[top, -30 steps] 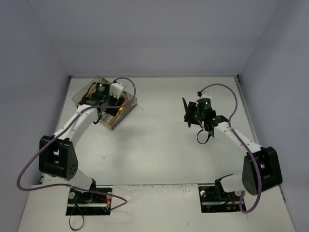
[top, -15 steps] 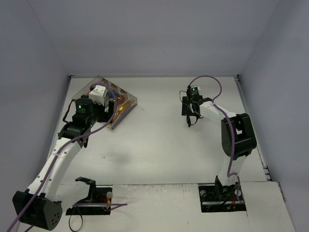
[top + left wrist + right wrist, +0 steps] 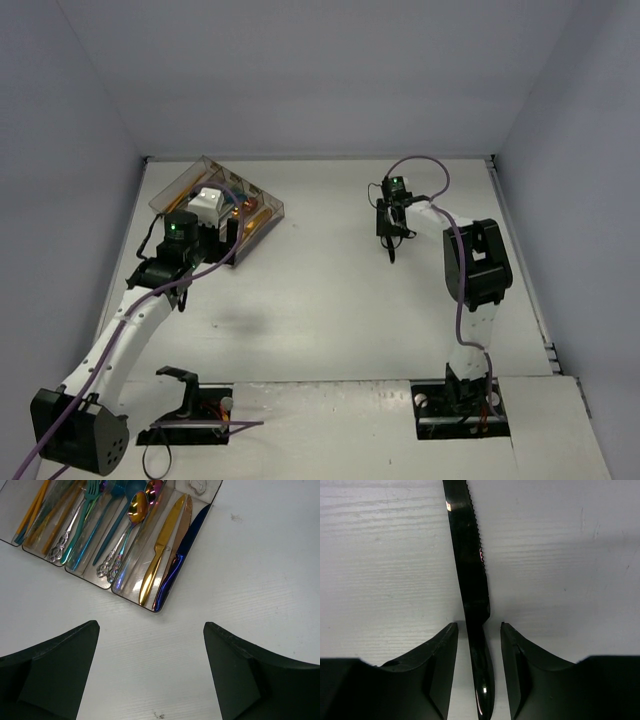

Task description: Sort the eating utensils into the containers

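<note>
The clear divided tray stands at the far left. In the left wrist view the tray holds gold chopsticks, teal forks, a gold spoon, and a gold knife, a copper knife and a blue knife. My left gripper is open wide and empty over bare table just short of the tray; it also shows in the top view. A black serrated knife lies flat on the table. My right gripper straddles its handle, fingers apart from it on both sides. The right gripper also shows in the top view.
Grey walls close the table at the back and both sides. The white table lies between the tray and the black knife. Purple cables loop off both arms.
The right arm lowered its gripper over the black knife. The left arm drew back from over the tray.
</note>
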You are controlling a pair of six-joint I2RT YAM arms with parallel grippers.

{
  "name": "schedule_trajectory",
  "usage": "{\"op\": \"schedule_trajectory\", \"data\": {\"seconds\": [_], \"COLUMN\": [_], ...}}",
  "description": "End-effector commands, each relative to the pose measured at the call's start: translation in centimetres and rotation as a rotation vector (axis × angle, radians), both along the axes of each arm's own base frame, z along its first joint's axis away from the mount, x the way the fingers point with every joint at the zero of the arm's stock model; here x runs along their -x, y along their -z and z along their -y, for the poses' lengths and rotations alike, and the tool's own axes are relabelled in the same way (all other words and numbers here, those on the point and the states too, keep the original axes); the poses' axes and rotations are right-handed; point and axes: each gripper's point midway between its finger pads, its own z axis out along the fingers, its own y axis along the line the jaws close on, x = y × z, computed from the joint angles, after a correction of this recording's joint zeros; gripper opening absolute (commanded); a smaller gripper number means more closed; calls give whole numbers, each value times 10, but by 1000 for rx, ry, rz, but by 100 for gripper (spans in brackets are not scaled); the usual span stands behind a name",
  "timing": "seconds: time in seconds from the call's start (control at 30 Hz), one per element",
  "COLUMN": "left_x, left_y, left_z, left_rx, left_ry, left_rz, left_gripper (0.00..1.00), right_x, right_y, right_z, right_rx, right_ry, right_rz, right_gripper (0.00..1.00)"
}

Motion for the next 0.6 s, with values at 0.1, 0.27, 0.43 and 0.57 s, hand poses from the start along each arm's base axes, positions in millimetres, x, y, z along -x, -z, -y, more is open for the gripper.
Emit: {"op": "schedule_trajectory", "data": {"seconds": [0.1,0.27,0.43,0.57], "left_x": [-15,-16,-17,-18], "left_y": [-35,-35,-34,-34], "left_z": [10,17,33,44], "left_rx": [59,85,160,219], "left_ry": [12,33,76,99], "left_rz": [111,104,84,67], "left_gripper": [83,83,83,83], "right_x": [10,25,34,36], "right_y": [19,30,30,18], "right_z": [-2,-4,-17,-31], "right_rx": [-6,-12,-81,-134], "right_ry": [-18,-21,-42,-52], "right_rz": [-92,-149,-176,-161], "right_gripper": [28,11,0,0]}}
